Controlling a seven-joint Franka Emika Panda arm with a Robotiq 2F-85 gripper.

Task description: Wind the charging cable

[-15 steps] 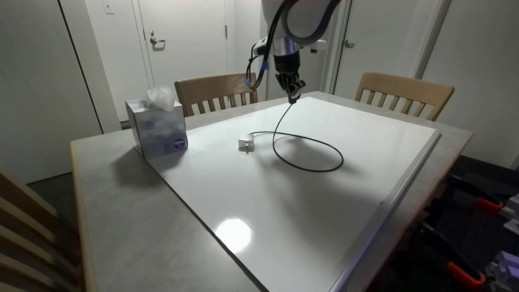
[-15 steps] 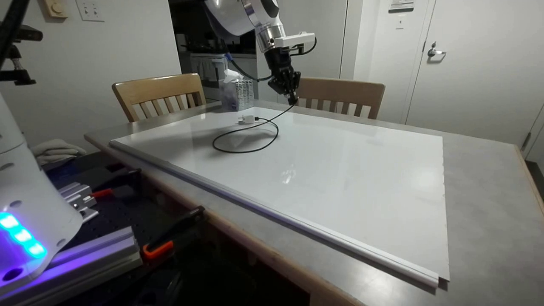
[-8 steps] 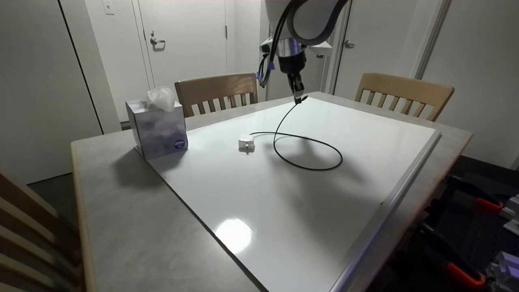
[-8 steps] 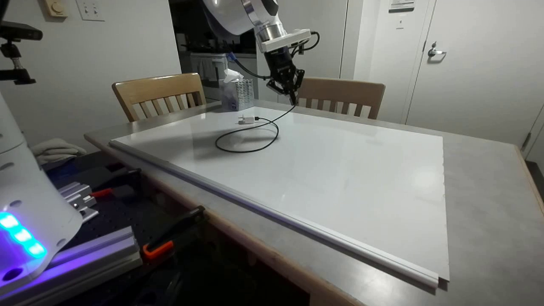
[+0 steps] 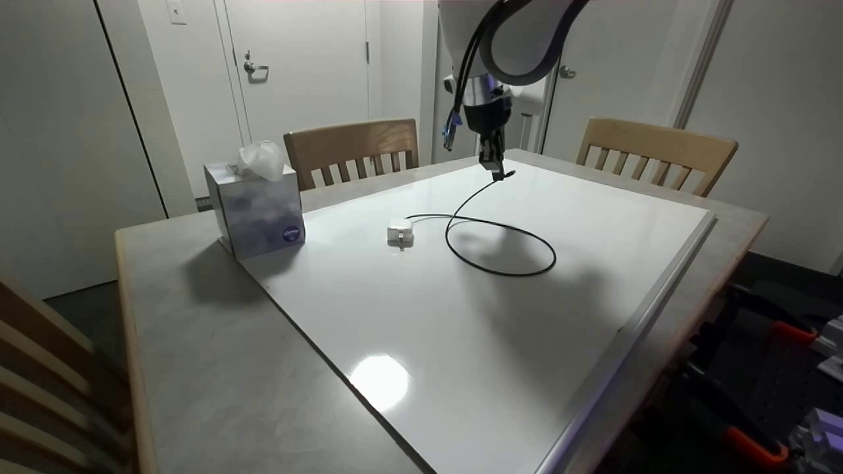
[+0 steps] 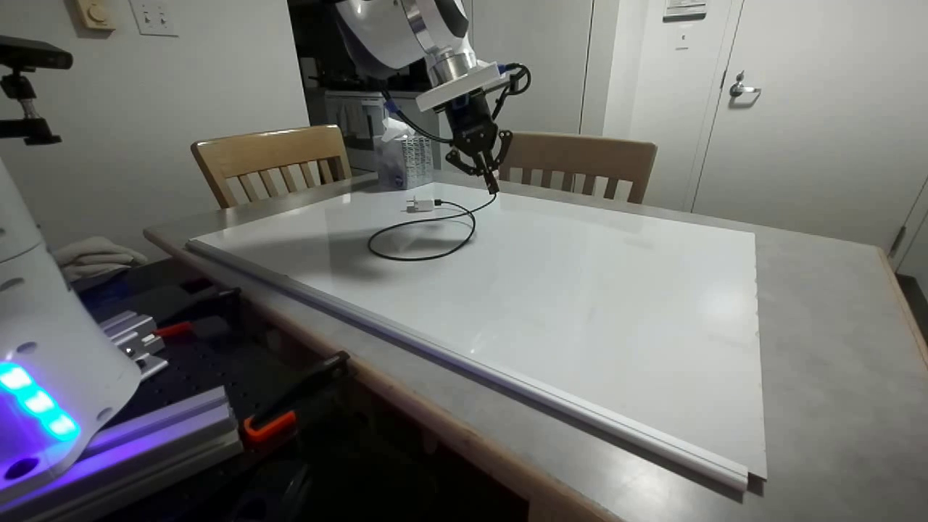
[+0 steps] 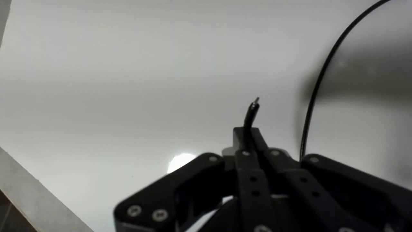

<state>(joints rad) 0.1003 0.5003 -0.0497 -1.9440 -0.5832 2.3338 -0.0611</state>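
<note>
Wrist view: the claw is pinched on the charging cable close to its free end, and the small plug pokes out past the fingertips between twelve and one o'clock. The hold looks good for a gentle sweep, though a hard tug might slide the cord out. Beside the claw, the cord bows past at three o'clock and leaves the frame between one and two.

In an exterior view, one wide loop spreads over the whiteboard at six o'clock from the claw; the held stretch crosses the strand that runs to the white charger at eight, though whether the two touch is hard to tell.

The winding seems partly done, with another turn called for. To lay it well, carry the end low around the loop, following its curve, with enough slack that the charger is not dragged. Turning the claw along with the sweep should spare the cord a twist. It looks springy and will probably uncoil if freed early, so the claw should let go only once the end lies flat against the loop. The tissue box, out at nine o'clock, seems well away from that path.
</note>
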